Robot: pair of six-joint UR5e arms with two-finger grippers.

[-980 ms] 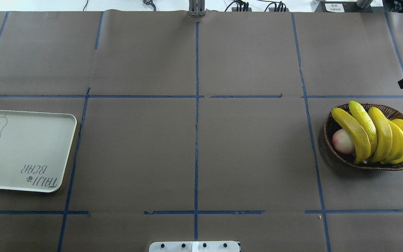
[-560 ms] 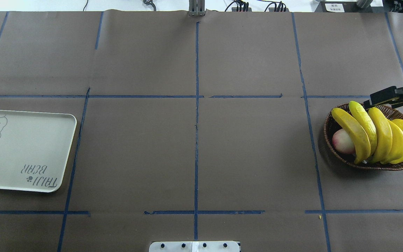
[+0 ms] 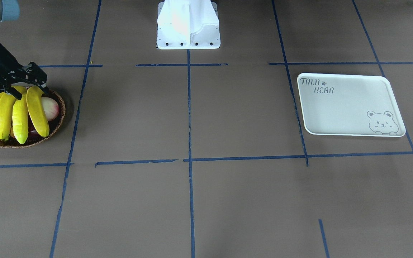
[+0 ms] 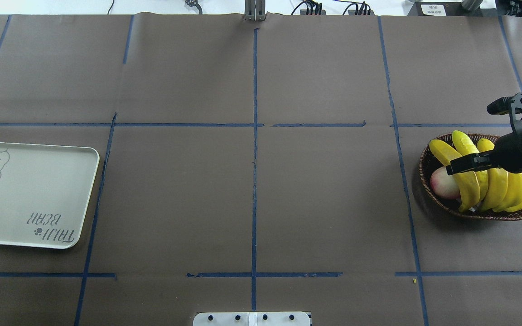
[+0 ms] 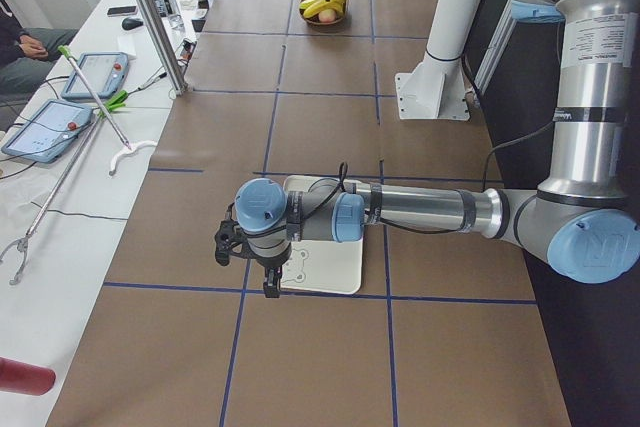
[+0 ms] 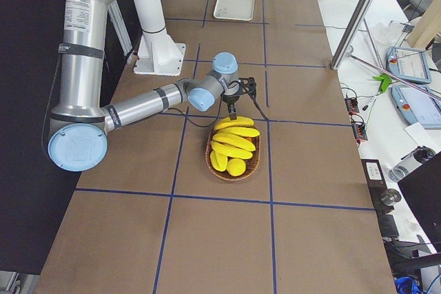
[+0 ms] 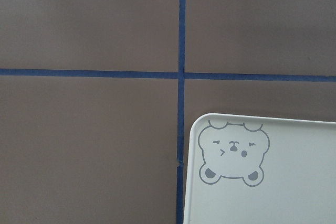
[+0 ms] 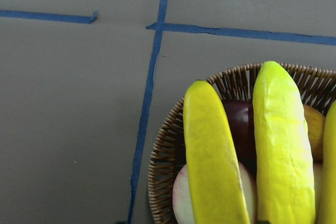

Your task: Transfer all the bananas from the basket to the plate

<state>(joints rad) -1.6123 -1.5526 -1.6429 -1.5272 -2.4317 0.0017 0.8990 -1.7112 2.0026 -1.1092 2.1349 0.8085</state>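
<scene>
The right gripper [image 3: 29,87] hangs just above the basket [image 4: 505,216], its jaws spread wide around nothing. Four smooth, glossy, curved yellow bananas [image 4: 499,185] lie fanned across this one oval brown wicker basket, over a single round pink-white fruit [image 4: 440,183]. Well apart from the basket lies one flat white rounded-corner plate [image 4: 30,194]. The left gripper [image 5: 268,282] hovers over it; how wide it stands cannot be told.

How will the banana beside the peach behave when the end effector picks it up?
Probably stiff: the banana holds its curve while lying over the peach. Its glossy, rounded skin looks slippery, so a pinch might slide. One end seems to touch the next banana, which may shift as it lifts.
</scene>
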